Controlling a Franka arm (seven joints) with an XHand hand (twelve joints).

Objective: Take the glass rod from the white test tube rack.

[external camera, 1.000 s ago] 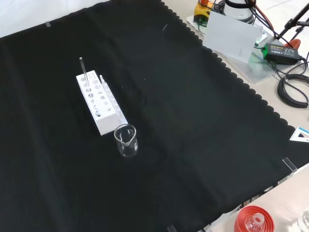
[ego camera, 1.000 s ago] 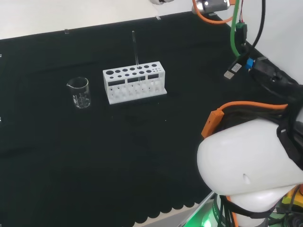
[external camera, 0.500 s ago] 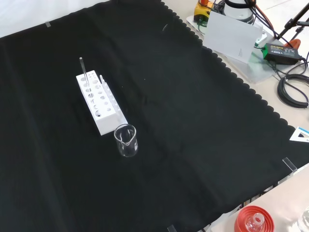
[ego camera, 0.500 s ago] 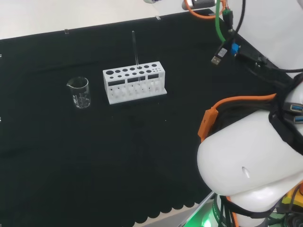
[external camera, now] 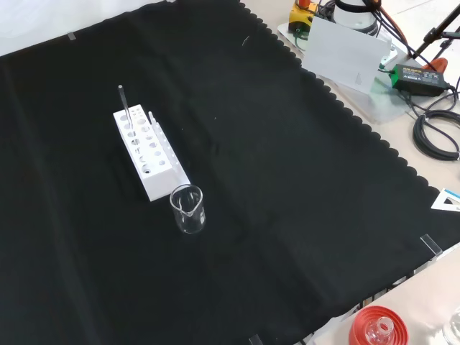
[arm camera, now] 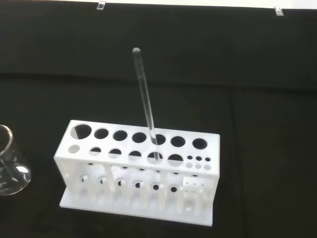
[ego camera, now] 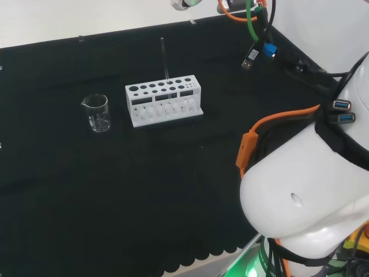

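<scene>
We can read no words, numbers or signs anywhere. The beaker (ego camera: 97, 113) at nine o'clock of the rack (ego camera: 165, 101) in the head view bears faint marks, too small to make out.

Black cloth (external camera: 273, 215) covers the bench, scalloped edge running toward four o'clock in the front view; pale tabletop (external camera: 431, 187) beyond at three o'clock.

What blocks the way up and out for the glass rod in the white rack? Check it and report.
Nothing visible does. The glass rod stands in a hole of the white test tube rack with bare black cloth around it and open space above it. The empty beaker stands apart, off one end of the rack.
</scene>
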